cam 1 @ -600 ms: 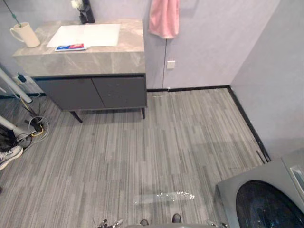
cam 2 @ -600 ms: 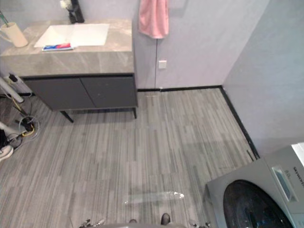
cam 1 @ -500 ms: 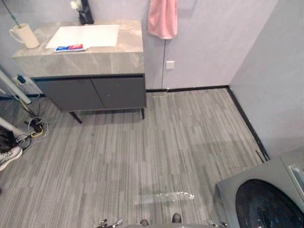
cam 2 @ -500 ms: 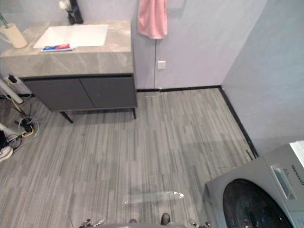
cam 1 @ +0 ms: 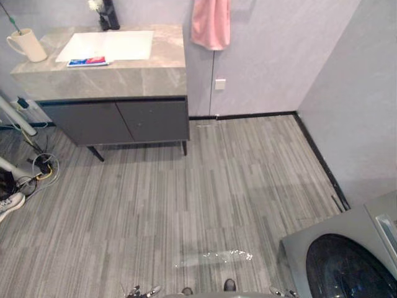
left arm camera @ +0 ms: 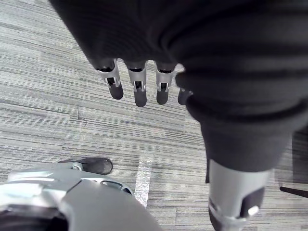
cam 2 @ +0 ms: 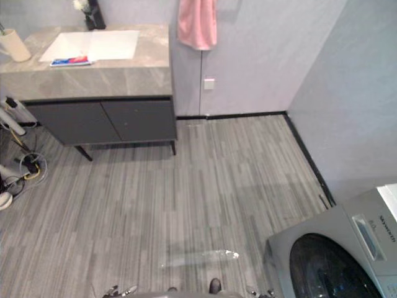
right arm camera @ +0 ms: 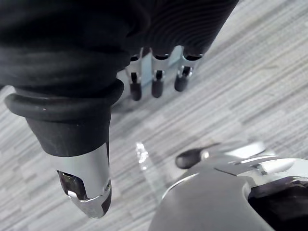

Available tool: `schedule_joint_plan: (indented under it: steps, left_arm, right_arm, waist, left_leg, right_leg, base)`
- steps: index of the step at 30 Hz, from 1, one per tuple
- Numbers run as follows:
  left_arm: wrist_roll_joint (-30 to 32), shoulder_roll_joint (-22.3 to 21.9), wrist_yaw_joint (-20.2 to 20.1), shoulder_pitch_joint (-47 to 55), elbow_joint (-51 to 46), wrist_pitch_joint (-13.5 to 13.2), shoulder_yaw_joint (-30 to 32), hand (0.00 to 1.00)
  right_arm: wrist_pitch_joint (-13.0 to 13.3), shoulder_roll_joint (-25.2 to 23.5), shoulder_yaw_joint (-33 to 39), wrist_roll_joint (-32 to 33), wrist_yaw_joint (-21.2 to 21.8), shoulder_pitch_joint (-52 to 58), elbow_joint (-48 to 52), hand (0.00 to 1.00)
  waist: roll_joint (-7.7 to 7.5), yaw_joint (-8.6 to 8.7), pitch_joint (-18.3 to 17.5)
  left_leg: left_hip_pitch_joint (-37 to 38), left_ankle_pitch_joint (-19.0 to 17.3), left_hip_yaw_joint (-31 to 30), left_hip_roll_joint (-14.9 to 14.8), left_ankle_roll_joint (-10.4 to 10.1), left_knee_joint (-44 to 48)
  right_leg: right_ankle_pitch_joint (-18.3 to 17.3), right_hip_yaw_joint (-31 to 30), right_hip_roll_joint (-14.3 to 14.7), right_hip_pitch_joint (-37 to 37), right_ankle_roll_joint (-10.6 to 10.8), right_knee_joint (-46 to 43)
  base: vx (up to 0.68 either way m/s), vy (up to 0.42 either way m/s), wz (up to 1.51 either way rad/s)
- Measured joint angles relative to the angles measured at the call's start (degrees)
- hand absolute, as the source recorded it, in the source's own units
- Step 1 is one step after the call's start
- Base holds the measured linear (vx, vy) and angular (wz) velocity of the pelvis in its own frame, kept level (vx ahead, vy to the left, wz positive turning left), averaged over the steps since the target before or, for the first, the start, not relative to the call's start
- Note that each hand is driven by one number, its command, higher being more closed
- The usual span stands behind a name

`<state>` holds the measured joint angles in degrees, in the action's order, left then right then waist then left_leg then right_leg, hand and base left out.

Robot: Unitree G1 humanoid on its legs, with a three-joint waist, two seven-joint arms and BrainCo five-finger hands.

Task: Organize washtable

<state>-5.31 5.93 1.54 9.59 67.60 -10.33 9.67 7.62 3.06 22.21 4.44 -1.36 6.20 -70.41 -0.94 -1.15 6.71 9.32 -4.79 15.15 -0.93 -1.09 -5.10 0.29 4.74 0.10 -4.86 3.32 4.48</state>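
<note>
Down low, the left hand (left arm camera: 138,87) hangs over the floor (cam 1: 205,186), its silver, dark-tipped fingers straight and relaxed, holding nothing. The right hand (right arm camera: 157,82) hangs the same way, fingers loose and empty, thumb apart from them. The floor is laid in narrow grey planks with a fine streaked grain, and one small patch close in shines glossy.

At the near right stands a washer (cam 1: 347,261), a smooth grey metal box with a round dark glass door.

Well across the floor, against the far wall, is a cabinet (cam 1: 118,121): matt dark grey, two flat doors side by side, raised on thin dark slanted legs. On it lies the worktop (cam 1: 124,77), a thick slab of grey veined stone with square edges. Set into the slab is a white rectangular sink (cam 1: 105,45), shallow, with nothing in it that I can make out.

The task's things sit on this worktop, far from both hands. A flat tube (cam 1: 87,61), blue, red and white, lies along the sink's front edge. At the worktop's left end a cream mug (cam 1: 28,45) with a handle stands upright, a thin stem poking up out of it. Behind the sink rises a dark tap (cam 1: 110,15).

On the pale wall right of the worktop hangs a soft pink towel (cam 1: 211,23), with a small white socket (cam 1: 219,84) below it.
</note>
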Motion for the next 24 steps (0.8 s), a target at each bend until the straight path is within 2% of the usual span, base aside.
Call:
schedule_joint_plan:
  steps: [24]
  left_arm:
    - [-0.03, -0.01, 0.13, 0.0, -0.02, -0.02, -0.01, 0.0]
  right_arm:
    - [0.27, 0.0, -0.05, 0.09, 0.0, 0.1, 0.04, 0.0]
  waist:
    - [0.04, -0.09, 0.02]
  left_leg:
    - [0.09, -0.01, 0.32, 0.01, -0.01, 0.07]
  right_leg:
    - [0.01, -0.2, 0.0, 0.05, -0.02, 0.0]
  base:
    - [-0.03, -0.044, -0.01]
